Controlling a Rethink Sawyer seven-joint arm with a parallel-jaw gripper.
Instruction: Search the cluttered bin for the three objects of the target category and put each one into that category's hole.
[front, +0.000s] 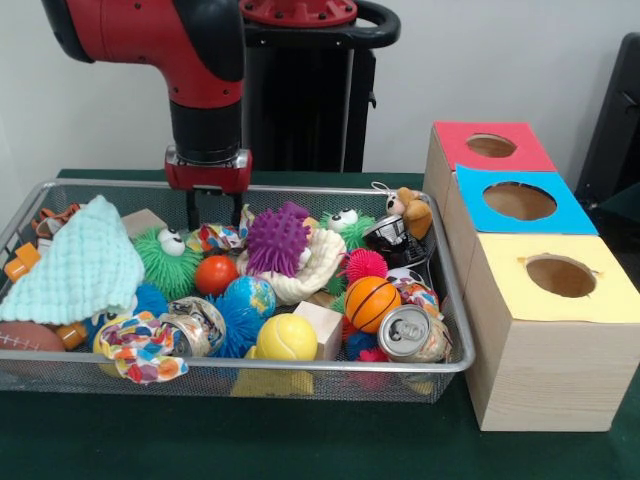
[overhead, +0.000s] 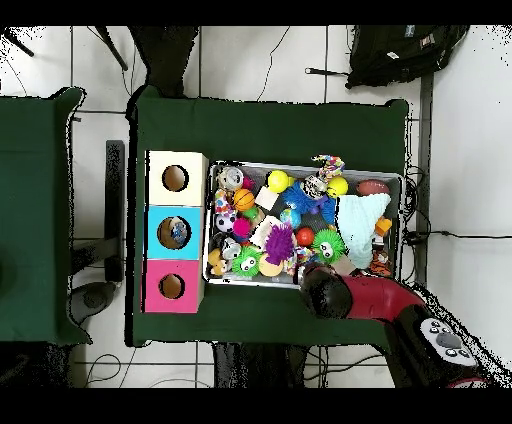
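Now the claw (front: 207, 212) hangs with its fingers apart over the far rim of the bin (front: 300, 368), holding nothing. Just beside it is a green spiky toy (front: 168, 260). Well apart from it is the blue hole (front: 519, 201).

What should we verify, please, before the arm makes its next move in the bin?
1. The tool is empty: ok, open and holding nothing.
2. The tool is over the bin: ok, above its far side.
3. A clear bottle is in sight: not ok, none shows.
4. Nothing hidden under the pale green cloth: cannot tell.
5. The blue hole is unobstructed: ok, nothing lies across it.
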